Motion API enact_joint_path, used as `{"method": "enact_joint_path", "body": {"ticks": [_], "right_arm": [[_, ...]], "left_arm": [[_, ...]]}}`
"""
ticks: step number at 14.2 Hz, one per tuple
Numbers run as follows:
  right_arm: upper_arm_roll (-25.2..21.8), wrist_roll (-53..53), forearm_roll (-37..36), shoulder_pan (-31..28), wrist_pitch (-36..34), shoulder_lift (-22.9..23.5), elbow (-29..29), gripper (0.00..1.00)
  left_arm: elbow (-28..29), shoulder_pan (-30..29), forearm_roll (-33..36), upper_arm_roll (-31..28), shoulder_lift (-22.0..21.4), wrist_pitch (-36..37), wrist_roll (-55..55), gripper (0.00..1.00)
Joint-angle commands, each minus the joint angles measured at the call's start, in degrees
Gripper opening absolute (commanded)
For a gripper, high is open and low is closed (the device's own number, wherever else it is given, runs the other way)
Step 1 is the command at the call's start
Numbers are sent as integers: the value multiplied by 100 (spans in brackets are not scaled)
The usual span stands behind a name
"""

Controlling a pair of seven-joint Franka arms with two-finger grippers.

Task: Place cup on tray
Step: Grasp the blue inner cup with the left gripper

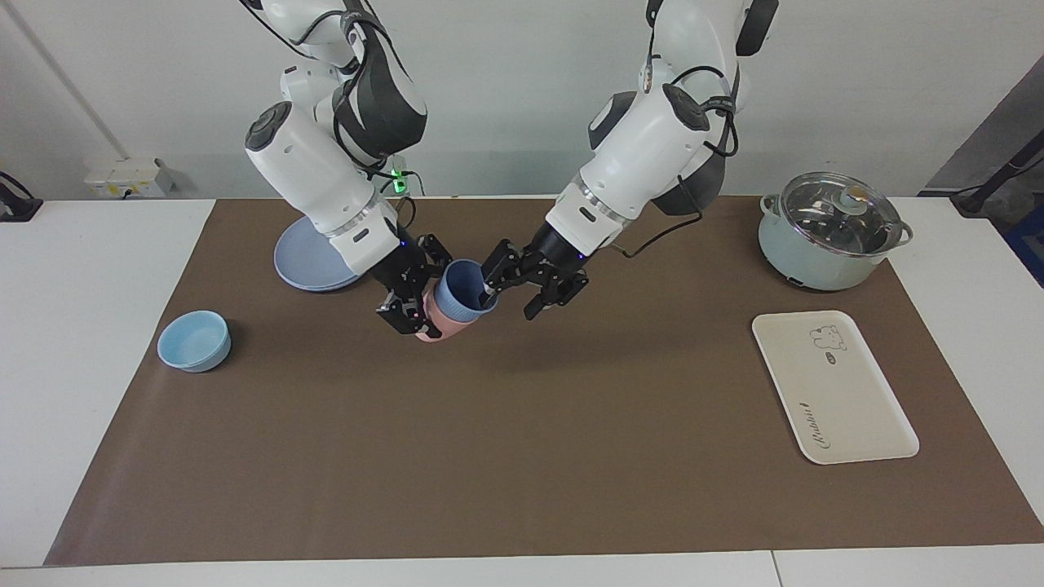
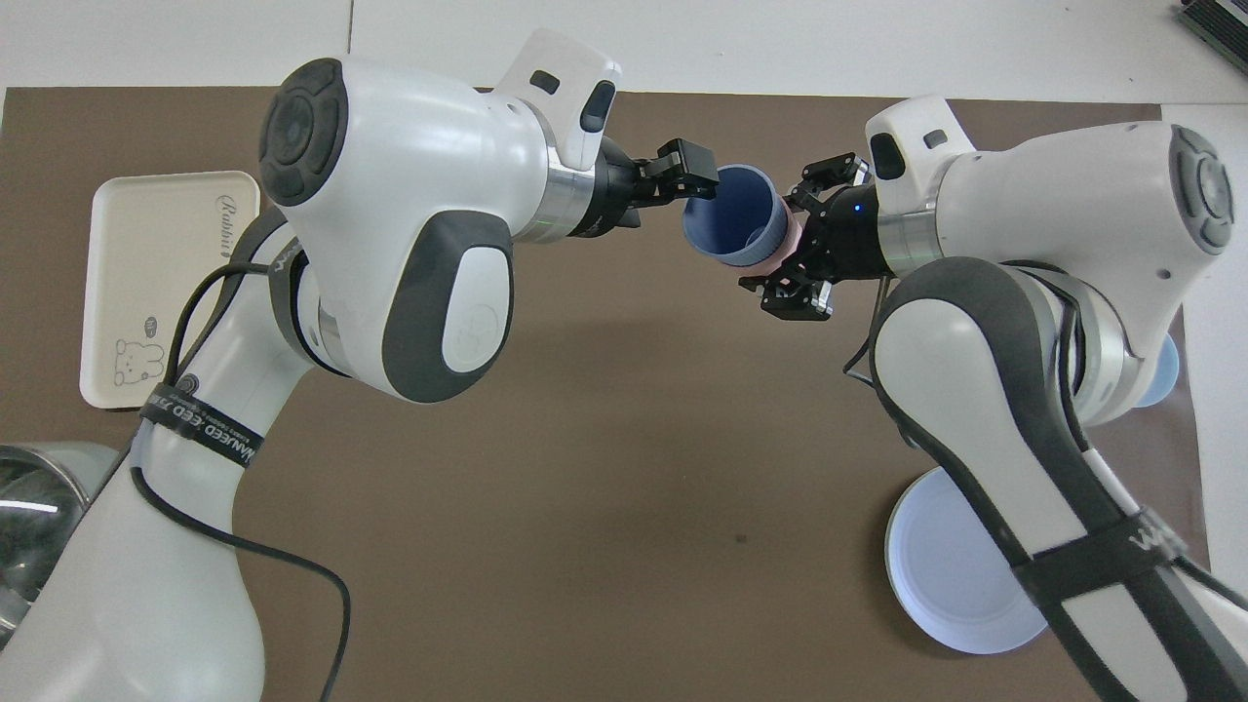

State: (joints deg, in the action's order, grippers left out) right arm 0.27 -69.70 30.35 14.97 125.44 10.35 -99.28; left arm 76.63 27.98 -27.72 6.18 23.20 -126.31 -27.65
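Over the brown table (image 1: 522, 456) my right gripper (image 1: 420, 314) pinches the pink tumbler (image 1: 432, 328) with the cup (image 1: 461, 295) nested inside, my left gripper (image 1: 510, 285) spread at the cup's rim, well apart from the bare tray (image 1: 848, 408).

Lidded pot (image 1: 832, 232), round blue plate (image 1: 306, 261), light-blue bowl (image 1: 194, 341), brown mat (image 1: 522, 456)

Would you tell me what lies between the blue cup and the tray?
Facing view: only the left gripper, at the rim of the cup, then bare brown mat up to the tray. The right gripper holds the pink tumbler.

Right gripper (image 1: 418, 319) holds nested cup (image 1: 458, 295) aloft; left gripper (image 1: 512, 295) at rim
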Motion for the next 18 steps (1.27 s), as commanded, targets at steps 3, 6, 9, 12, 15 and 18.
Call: {"method": "enact_joint_path", "body": {"ticks": [3,6,9,12,15,18], "right_arm": [[16,185,-117,15,77,-121,-83,0],[16,194,-117,15,77,-112,-83,0],[16,194,-117,15,85,-112,-83,0],[16,194,-117,6,85,-112,-83,0],[16,194,-117,6,85,-112,-83,0],[16,194,-117,-11,85,-112,-83,0]], "left_arm": [[-210,32,-32,59,97,458,-21,49],[-227,23,-93,77,97,571,-21,1],[-280,14,-102,85,105,625,-21,0],[-411,-12,-111,94,132,686,-47,0],[-841,-152,-154,42,115,1466,-144,0],[-1150,-818,-216,15,-34,2126,-179,0]]}}
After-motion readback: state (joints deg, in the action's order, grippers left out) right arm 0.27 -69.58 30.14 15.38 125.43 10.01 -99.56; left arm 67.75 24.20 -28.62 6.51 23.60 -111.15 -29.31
